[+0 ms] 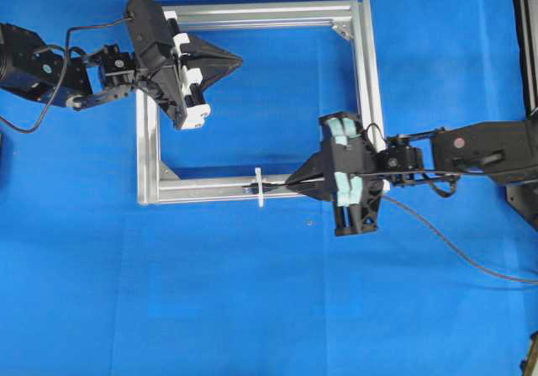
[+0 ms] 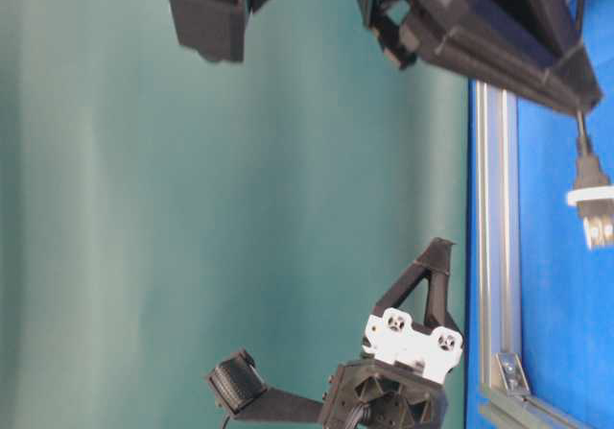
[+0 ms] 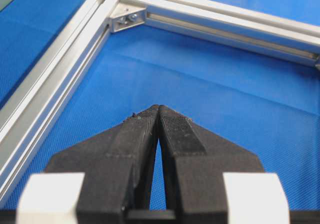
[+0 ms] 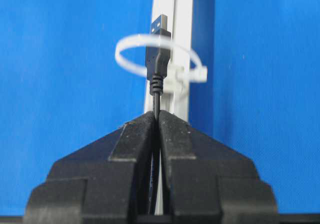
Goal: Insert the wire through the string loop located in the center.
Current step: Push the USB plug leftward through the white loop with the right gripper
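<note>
Overhead: right gripper (image 1: 296, 180) reaching left along the frame's (image 1: 363, 73) bottom bar, clamped on the wire (image 4: 156, 91). Black plug tip poking through the white loop (image 4: 131, 44) at mid-bar. Left gripper (image 1: 238, 59) pinched together, empty, inside top-left corner.

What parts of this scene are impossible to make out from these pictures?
- Wire end: overhead, too small to tell if it is through the loop.
- Wire's far end: overhead, cut off by the right edge.
- Loop: absent from the left wrist view.
- Left tool: table-level view, cropped by the bottom edge.
</note>
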Controlling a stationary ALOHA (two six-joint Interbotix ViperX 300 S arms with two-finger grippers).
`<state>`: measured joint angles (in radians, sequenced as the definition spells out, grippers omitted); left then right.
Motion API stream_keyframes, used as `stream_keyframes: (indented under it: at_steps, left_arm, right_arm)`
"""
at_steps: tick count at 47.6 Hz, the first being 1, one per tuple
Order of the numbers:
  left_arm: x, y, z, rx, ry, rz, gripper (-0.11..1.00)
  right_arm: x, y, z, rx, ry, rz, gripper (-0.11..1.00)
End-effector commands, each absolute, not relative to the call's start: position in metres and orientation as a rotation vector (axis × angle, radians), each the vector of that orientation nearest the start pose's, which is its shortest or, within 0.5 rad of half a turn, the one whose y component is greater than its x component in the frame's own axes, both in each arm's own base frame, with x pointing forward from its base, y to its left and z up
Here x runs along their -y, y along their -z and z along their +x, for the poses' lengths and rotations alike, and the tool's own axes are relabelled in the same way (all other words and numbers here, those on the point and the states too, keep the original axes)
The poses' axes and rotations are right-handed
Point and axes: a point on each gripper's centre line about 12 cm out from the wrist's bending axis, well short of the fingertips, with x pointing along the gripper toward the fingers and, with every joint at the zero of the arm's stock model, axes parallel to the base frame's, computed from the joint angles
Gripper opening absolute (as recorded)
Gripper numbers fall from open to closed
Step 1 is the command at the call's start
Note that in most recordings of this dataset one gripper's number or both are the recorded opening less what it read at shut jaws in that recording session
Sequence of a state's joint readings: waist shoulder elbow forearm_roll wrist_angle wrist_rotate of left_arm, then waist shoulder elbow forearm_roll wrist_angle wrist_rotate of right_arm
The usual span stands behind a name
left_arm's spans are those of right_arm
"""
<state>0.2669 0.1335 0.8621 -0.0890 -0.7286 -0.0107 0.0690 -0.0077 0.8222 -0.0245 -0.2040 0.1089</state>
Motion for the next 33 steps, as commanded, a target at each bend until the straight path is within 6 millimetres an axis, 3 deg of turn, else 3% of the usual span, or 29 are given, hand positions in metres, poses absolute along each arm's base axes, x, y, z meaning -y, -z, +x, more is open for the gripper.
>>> stream_keyframes:
  at_steps: [1, 16, 33]
  left_arm:
    - [-0.105, -0.146, 0.363, -0.218, -0.328, -0.098, 0.0]
    - [-0.105, -0.146, 0.363, -0.218, -0.328, -0.098, 0.0]
    - [-0.105, -0.147, 0.363, -0.215, -0.328, -0.097, 0.0]
  right_arm:
    - [-0.026, -0.153, 0.371, -0.567, -0.049, 0.061, -0.02]
    - [-0.027, -0.152, 0.387, -0.561, -0.05, 0.058, -0.02]
    - [-0.027, -0.153, 0.389, -0.558, -0.05, 0.058, -0.02]
